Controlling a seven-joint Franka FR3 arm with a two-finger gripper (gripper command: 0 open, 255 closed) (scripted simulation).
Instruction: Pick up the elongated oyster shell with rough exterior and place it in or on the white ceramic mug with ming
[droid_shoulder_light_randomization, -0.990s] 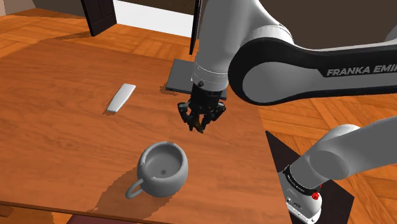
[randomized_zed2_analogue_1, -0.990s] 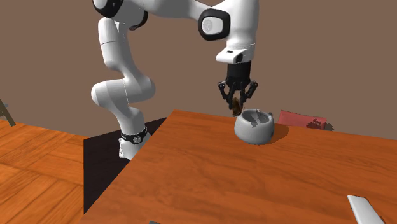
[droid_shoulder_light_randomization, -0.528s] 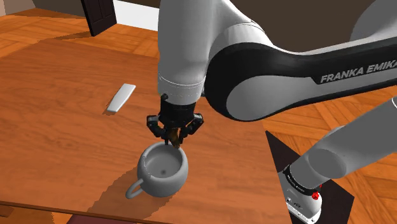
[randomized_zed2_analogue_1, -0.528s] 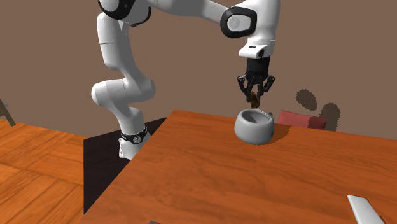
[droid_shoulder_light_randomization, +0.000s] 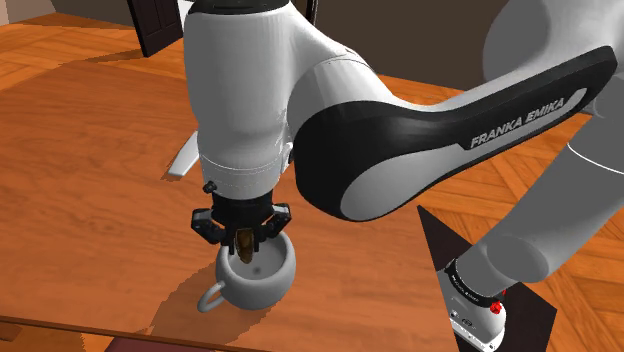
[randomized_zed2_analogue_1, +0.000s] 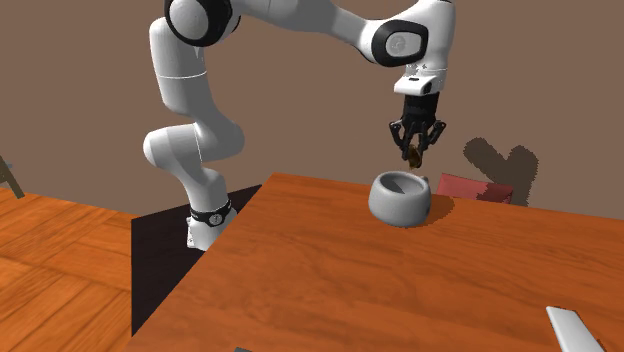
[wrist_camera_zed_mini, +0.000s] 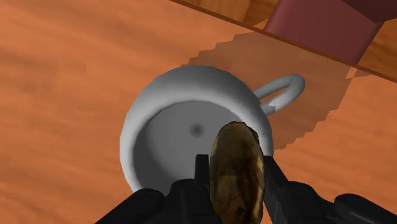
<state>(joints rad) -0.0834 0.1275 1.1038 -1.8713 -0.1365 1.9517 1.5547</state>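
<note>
Where the brown wooden tabletop (droid_shoulder_light_randomization: 90, 150) carries a pale grey, round-bellied mug (droid_shoulder_light_randomization: 268, 280), the black two-fingered pincer (droid_shoulder_light_randomization: 245, 238) hangs just above its open mouth, clenched on a long, rough brown oyster shell (wrist_camera_zed_mini: 236, 167).

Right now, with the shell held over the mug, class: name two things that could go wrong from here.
1. In the wrist view the shell, clasped in the gripper, hangs nearer the rim of the mug than its middle. Released now, it might clip the rim and land on the table.
2. The mug stands near the table's edge, so a bump while lowering could nudge it off.
</note>
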